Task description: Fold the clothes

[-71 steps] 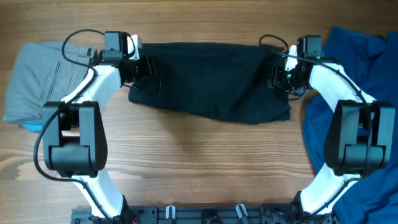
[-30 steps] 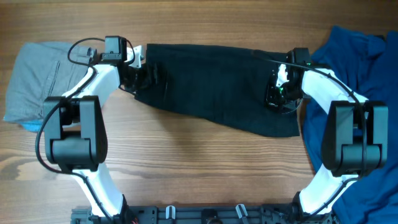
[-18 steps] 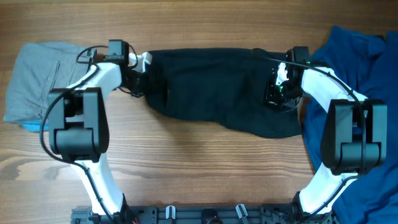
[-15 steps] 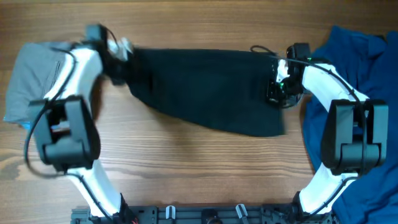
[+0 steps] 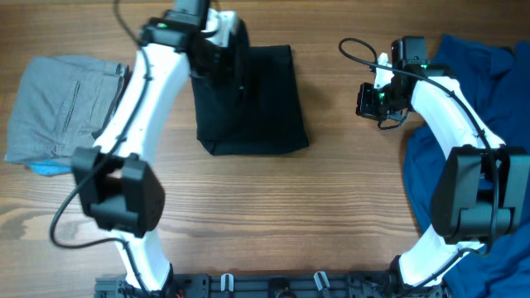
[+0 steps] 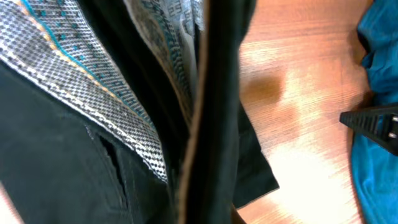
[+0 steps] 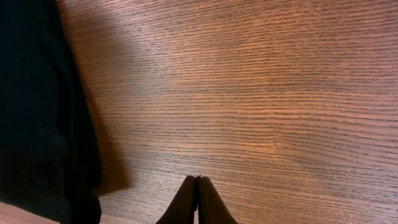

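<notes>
Overhead, black garment (image 5: 248, 99): lying on the wooden table (image 5: 273, 215) as a compact upright block, straight along its near edge.
Overhead, left gripper (image 5: 233, 62): right on the garment's far-left corner, with the white arm sweeping away from it toward the near side.
Overhead, right gripper (image 5: 370, 101): out to the garment's right, well apart from it, over bare wood.
Overhead, other clothes: the grey garment (image 5: 62, 108) lies flat well to the black garment's left, and the blue garment (image 5: 489, 74) is heaped beyond the right gripper, farther right again.
Left wrist, black garment (image 6: 68, 168): it floods the frame, dark folds with a woven grey inner band showing, and wood and a slice of blue garment (image 6: 378, 168) off to its right.
Left wrist, pincer: the fingers are lost in the cloth. It may be clamped on it, but I cannot tell.
Right wrist, right gripper (image 7: 198, 190): fingertips pressed together, nothing between them, above bare wood.
Right wrist, black garment (image 7: 37, 124): fills the left edge, clear of the fingertips.
</notes>
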